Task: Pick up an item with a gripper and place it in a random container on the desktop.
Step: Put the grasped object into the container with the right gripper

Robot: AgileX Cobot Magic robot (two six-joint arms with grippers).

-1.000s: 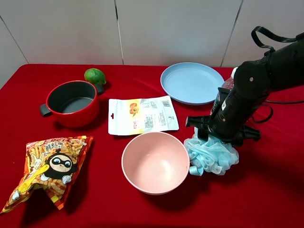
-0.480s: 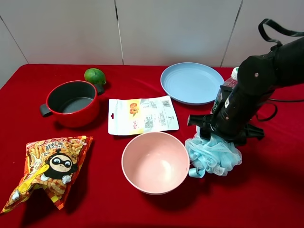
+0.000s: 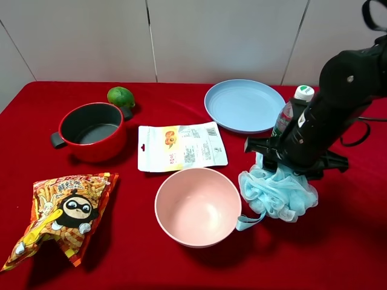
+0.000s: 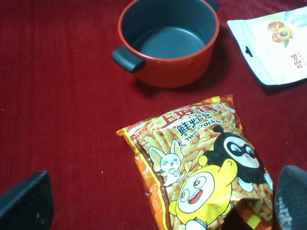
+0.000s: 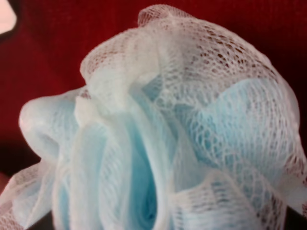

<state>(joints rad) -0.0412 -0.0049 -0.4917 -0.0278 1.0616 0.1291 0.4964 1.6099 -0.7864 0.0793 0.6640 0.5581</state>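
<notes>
My right gripper (image 3: 291, 168) is clamped on the pouf (image 3: 279, 193), which hangs just right of the bowl (image 3: 198, 206), ribbon loop (image 3: 247, 222) by the rim. My left gripper (image 4: 157, 199) is spread wide over the snack bag (image 4: 201, 158), pot (image 4: 168, 40) beyond it; bottle (image 3: 290, 112) and plate (image 3: 242, 104) sit behind the pouf

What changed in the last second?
The right pincer, shut on the bath pouf, rose and shifted right, drawing the pouf up. Its ribbon loop now trails beside the pink bowl, and the water bottle is more exposed. Bowl, pot, plate and lime are unmoved.
</notes>
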